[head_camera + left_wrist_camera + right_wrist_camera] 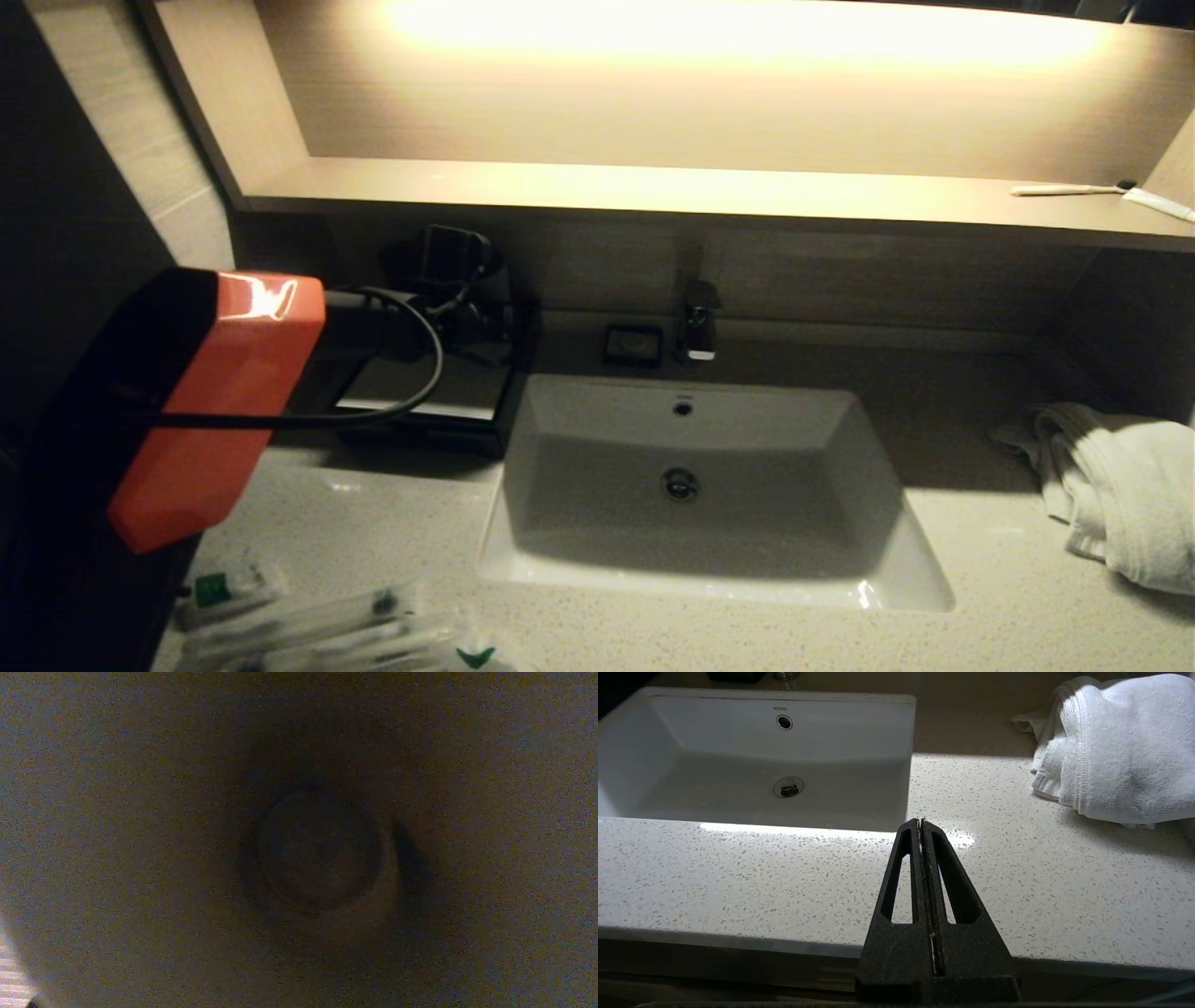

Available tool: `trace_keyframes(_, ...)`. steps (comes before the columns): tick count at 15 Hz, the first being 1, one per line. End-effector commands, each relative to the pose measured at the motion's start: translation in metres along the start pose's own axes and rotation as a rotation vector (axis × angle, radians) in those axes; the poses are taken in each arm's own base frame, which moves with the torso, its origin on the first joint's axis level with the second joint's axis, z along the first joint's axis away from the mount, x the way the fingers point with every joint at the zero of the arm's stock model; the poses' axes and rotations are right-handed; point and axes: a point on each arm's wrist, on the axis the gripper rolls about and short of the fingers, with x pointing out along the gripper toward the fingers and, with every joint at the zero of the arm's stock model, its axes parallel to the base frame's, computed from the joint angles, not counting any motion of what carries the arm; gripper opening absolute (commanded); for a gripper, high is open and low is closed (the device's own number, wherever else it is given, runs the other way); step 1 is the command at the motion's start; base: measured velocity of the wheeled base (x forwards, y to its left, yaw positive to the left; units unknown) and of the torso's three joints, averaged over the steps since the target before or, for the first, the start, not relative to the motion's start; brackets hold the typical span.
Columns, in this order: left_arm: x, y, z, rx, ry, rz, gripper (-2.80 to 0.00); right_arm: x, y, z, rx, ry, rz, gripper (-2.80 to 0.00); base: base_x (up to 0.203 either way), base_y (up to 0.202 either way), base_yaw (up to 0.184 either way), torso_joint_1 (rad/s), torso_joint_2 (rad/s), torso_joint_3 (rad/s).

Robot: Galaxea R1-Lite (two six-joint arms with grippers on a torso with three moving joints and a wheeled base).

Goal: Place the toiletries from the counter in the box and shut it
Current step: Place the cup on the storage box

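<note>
Several clear-wrapped toiletries (308, 630), white sachets with green marks and slim sticks, lie on the speckled counter (392, 532) at the front left. The black box (448, 411) with its pale top panel stands at the back left, beside the basin. My left arm, in an orange casing, reaches over the box, and its gripper (459, 303) is a dark mass above the box's back part. The left wrist view is very dark and shows only a dim round shape (320, 851). My right gripper (920, 822) is shut and empty, well above the counter's front edge (738, 940).
The white basin (868, 523) sits in the middle, with a tap (698, 327) and a small black square dish (633, 343) behind it. A white towel (1120, 495) lies at the right. A toothbrush (1064, 189) and a tube (1158, 203) lie on the lit shelf.
</note>
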Motion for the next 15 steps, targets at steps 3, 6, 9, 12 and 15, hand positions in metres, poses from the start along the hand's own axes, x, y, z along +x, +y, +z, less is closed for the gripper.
trace_keyframes(3, 0.0052, -0.0003, -0.0038, -0.001, 0.002, 0.003, -2.80, 0.0000, 0.0000, 0.0000, 0.000, 0.000, 0.001, -2.80, 0.000, 0.000, 0.000, 0.000, 0.00, 0.000)
trace_keyframes(6, 0.0056, -0.0004, -0.0036, -0.001, -0.002, 0.001, -2.80, 0.0000, 0.0000, 0.0000, 0.000, 0.000, 0.001, -2.80, 0.000, 0.000, 0.000, 0.000, 0.00, 0.000)
trace_keyframes(9, 0.0068, -0.0006, -0.0039, -0.005, -0.009, -0.001, -2.80, 0.0000, 0.0000, 0.0000, 0.000, 0.000, 0.001, -2.80, 0.000, 0.000, 0.000, 0.000, 0.00, 0.000)
trace_keyframes(12, 0.0089, -0.0009, -0.0044, -0.007, -0.019, 0.000, -2.80, 0.0000, 0.0000, 0.0000, 0.000, 0.000, 0.001, -2.80, 0.000, 0.000, 0.000, 0.000, 0.00, 0.000)
trace_keyframes(15, 0.0122, -0.0015, -0.0048, -0.012, -0.046, -0.002, -2.80, 0.0000, 0.0000, 0.0000, 0.000, 0.000, 0.001, -2.80, 0.000, 0.000, 0.000, 0.000, 0.00, 0.000)
